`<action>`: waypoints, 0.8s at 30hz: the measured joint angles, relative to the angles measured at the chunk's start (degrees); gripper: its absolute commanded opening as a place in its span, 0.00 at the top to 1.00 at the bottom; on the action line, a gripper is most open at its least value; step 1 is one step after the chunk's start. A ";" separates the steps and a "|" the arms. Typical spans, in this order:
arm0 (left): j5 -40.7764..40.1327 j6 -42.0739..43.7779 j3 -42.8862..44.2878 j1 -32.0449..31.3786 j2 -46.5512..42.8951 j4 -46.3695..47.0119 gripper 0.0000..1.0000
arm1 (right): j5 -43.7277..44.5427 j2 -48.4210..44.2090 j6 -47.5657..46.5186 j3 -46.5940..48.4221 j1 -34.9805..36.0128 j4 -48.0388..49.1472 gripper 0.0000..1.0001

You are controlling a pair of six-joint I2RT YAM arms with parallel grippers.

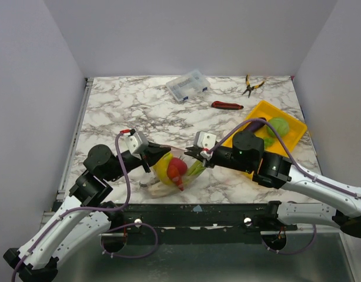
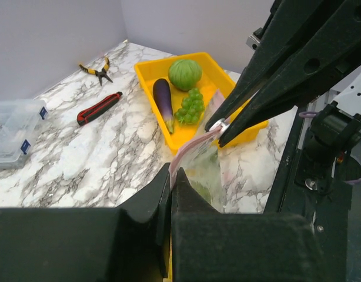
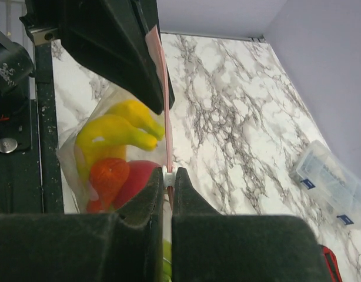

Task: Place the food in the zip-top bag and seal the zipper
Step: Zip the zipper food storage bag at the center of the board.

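Observation:
The zip-top bag (image 1: 171, 170) hangs between my two grippers near the table's front edge. It holds yellow pieces (image 3: 113, 132), a red tomato (image 3: 136, 182) and green food. My left gripper (image 2: 171, 176) is shut on the pink-red zipper (image 2: 192, 144) at one end of the bag's mouth. My right gripper (image 3: 170, 176) is shut on the zipper's white slider farther along the strip (image 3: 163, 88). A purple eggplant (image 2: 163, 100), a green ball (image 2: 184, 73) and green grapes (image 2: 191, 106) lie in the yellow tray (image 1: 266, 110) at the right.
A clear compartment box (image 1: 187, 86) stands at the back middle. A red-handled tool (image 1: 226, 106) and yellow-handled pliers (image 1: 251, 86) lie at the back right. The black table frame runs just below the bag.

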 measured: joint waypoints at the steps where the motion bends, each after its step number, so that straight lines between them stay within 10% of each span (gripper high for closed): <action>1: -0.48 -0.15 0.00 0.04 -0.15 0.13 1.00 | 0.52 -0.87 0.28 -0.63 0.00 -0.07 1.00; 24: -28.20 -2.03 -1.44 3.67 -3.52 -1.29 1.00 | 10.25 -16.98 8.52 -13.97 -0.28 -2.03 1.00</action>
